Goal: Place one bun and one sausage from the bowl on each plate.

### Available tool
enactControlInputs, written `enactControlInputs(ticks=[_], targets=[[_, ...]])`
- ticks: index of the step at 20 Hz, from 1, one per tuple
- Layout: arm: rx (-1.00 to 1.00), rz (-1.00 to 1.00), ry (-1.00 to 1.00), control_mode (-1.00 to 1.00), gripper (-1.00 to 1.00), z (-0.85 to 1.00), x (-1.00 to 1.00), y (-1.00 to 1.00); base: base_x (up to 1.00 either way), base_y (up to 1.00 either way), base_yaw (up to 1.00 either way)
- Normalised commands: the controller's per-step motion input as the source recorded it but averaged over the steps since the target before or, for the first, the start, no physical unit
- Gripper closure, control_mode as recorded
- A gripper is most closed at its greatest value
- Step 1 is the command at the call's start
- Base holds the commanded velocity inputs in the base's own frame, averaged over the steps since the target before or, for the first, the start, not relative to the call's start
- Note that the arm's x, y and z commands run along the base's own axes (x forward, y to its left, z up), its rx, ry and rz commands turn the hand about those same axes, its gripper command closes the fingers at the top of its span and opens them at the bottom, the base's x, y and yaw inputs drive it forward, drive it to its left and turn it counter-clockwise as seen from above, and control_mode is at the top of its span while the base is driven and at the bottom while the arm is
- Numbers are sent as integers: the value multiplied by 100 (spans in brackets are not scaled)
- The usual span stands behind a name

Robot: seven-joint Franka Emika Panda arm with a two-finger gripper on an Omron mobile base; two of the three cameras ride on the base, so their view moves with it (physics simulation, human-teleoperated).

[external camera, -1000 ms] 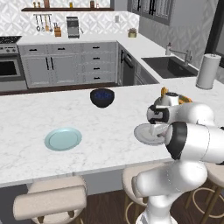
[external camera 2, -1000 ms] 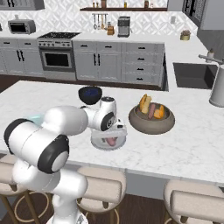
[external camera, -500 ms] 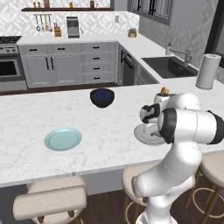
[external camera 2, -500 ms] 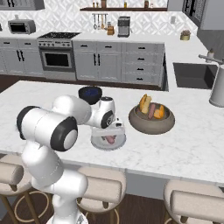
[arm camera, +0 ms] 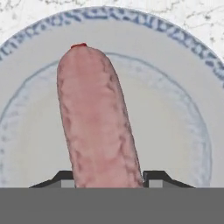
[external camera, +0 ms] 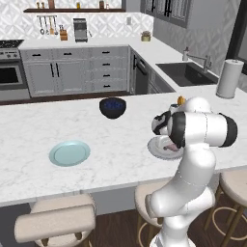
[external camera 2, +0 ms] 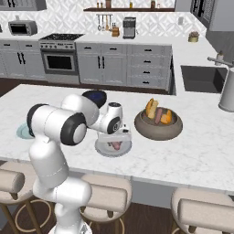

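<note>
Hand (arm camera: 109, 177) sat low over the light grey plate (arm camera: 175, 131), fingertips (arm camera: 155, 177) either side of a pink sausage (arm camera: 98, 118), close against it; whether they actually gripped it could not be told. Sausage lay over the plate's middle, its far end with a red tip. In the right base view the hand (external camera 2: 119, 137) was right above that plate (external camera 2: 103, 148) on the white marble tabletop (external camera 2: 192, 155). Brown bowl (external camera 2: 157, 130) with buns and sausages stood just beside the plate. Pale blue plate (external camera: 70, 153) lay well apart, dark bowl (external camera: 112, 107) behind.
</note>
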Motion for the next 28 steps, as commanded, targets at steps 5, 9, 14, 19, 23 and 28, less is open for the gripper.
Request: enactControlInputs(ticks=[5, 9, 14, 19, 23, 28], targets=[[1, 0, -2, -100, -100, -2, -10, 1, 0, 0, 0], [0, 0, -8, -100, -100, 22, -39, 0, 0, 0, 0], [0, 0, -18, -100, -100, 66, -29, 0, 0, 0, 0], [0, -3, -16, -100, -100, 82, -3, -11, 0, 0, 0], [-13, -17, -1, -100, -100, 43, 4, -41, 0, 0, 0], [-5, -21, 0, -100, -100, 57, 37, -33, 0, 0, 0]])
